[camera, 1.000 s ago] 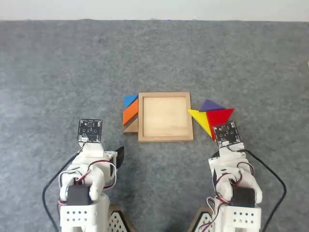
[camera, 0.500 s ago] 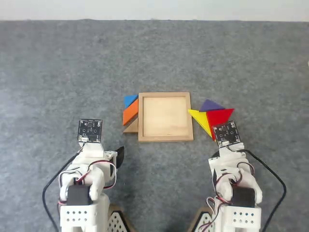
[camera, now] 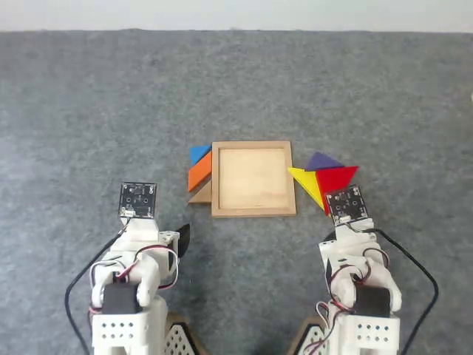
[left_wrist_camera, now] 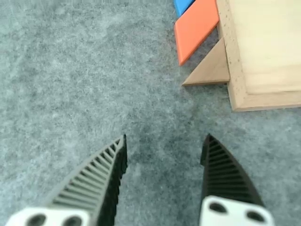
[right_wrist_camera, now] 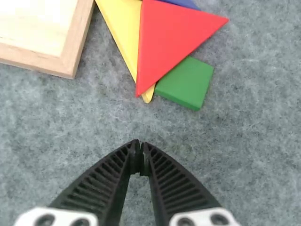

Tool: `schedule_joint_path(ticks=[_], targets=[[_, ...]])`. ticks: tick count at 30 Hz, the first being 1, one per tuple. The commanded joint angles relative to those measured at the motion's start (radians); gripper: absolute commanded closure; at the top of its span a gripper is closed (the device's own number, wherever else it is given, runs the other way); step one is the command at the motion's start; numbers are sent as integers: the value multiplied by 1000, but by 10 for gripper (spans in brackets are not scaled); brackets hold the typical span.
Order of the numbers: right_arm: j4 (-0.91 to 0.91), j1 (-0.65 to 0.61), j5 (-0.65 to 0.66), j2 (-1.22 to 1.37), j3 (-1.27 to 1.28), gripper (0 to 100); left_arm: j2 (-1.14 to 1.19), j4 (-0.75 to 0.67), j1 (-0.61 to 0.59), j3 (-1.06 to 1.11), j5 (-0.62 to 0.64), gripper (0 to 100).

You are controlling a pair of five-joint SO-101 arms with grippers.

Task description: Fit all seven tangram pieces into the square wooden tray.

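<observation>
High view looks down on a square wooden tray (camera: 253, 146) lying flat on a grey felt table covering (camera: 103, 103), ahead of the two arms and between them. Against the tray's left side lie three pieces in a row: a small blue piece (camera: 199, 153) farthest from the arms, a flat orange parallelogram (camera: 200, 174) in the middle, and a plain wooden triangle (camera: 201, 195) nearest, a short edge touching the tray wall. On the tray's right side a large red triangle (right_wrist_camera: 169, 37) overlaps a large yellow triangle (right_wrist_camera: 123, 28), with a purple piece (camera: 322, 160) partly under the red one on the far side. A small green square (right_wrist_camera: 185, 83) sits just beside their near tips. All these pieces rest on the felt, outside the tray. The left gripper (left_wrist_camera: 165, 139) hangs over bare felt near the wooden triangle, its jaws spread wide and holding nothing. The right gripper (right_wrist_camera: 139, 142) hovers near the green square, jaws pressed together on nothing.
</observation>
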Motion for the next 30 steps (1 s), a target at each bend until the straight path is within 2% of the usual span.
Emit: schedule_joint_path(ticks=[1, 15, 22, 24, 27, 28, 30], targets=[[4, 7, -5, -4, 9, 987, -11, 6, -2, -7, -8, 755], [5, 2, -11, -1, 11, 987, -11, 6, -2, -7, -8, 755], [35, -64, 6, -13, -3, 986, -11, 6, -2, -7, -8, 755], [12, -44, 117, -13, -38, 986, -11, 6, 2, -7, -8, 755], [24, 54, 408, -18, -130, 986, -11, 6, 0, -7, -8, 755], [25, 88, 453, -18, -166, 986, -11, 6, 0, -7, -8, 755], [15, 150, 373, -18, -233, 986, -11, 6, 0, -7, -8, 755]])
